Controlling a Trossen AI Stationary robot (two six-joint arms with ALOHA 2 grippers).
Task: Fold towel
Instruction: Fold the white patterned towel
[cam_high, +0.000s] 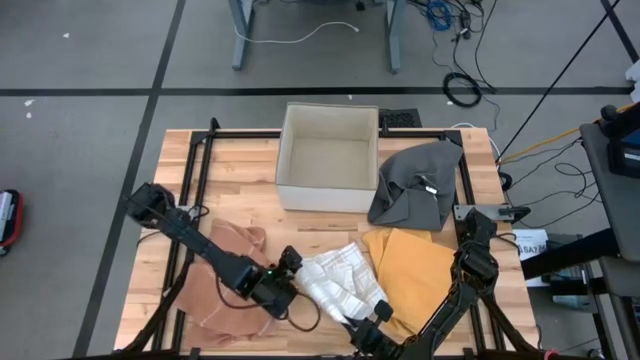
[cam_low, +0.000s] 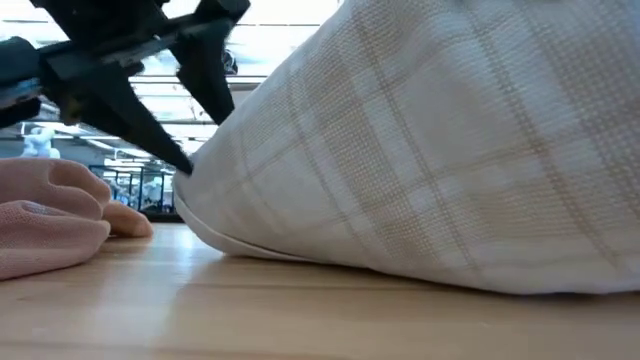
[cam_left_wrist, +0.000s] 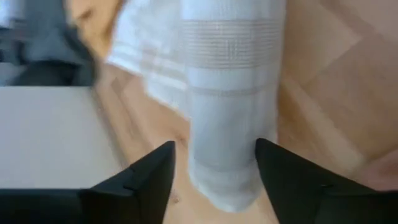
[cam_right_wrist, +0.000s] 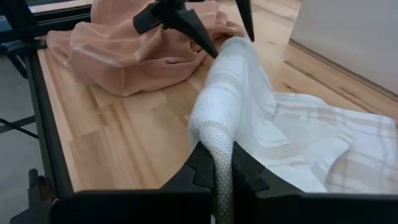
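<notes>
High view: looks straight down from above, far enough to take in the whole table (cam_high: 250, 165), both arms and the floor around.
Low view: sits at tabletop height, facing level across the wood, very close to the white checked towel (cam_low: 430, 150), which fills most of the frame.
Left wrist view: looks past its own two dark fingers (cam_left_wrist: 140, 180), close over the same towel.
Right wrist view: looks along the tabletop, near the towel.
Shared: all four views show the towel.

Little readable text here — only a few partly legible characters on a white label beside the table's right edge, in the high view.
</notes>
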